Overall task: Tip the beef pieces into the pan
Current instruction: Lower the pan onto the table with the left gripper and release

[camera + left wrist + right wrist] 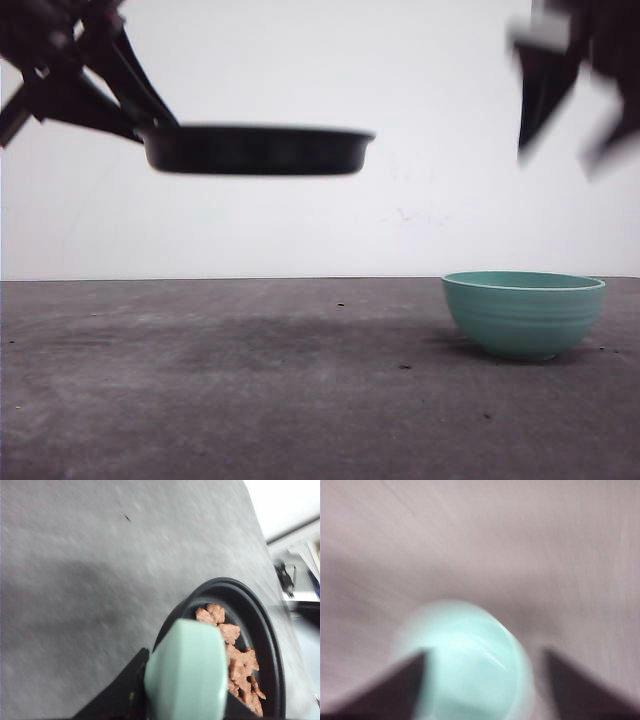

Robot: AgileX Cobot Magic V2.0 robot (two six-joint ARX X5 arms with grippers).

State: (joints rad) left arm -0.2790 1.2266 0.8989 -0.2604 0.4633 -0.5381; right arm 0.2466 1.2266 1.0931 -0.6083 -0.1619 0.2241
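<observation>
Beef pieces [235,657], small reddish-brown irregular chunks, already lie inside the shallow round black frying pan [255,148], heaped along one side of its floor in the left wrist view. The pour itself looks done, judging from that and from the teal ribbed ceramic bowl [523,312] standing on the grey table [200,380] with nothing showing above its rim.

The pan hangs well above the table on the left side of the front view, level or nearly so, its rim roughly horizontal. Its long axis runs from the stubby mint-green handle [186,672] out toward the middle of the scene, so the open dish points away from the left gripper [150,700], which is pinched onto that handle; dark fingers wrap its base in the left wrist view.

The right gripper [570,105] is raised high at the upper right, blurred, above the bowl and well apart from it. Its two dark fingers [395,685] stand spread with a clear gap, nothing between them; the pale teal shape below them in the right wrist view is probably the bowl, though blur makes that uncertain.

What the next move likely turns on is the height: the pan must come straight down without tilting, or the chunks will slide toward the low edge
</observation>
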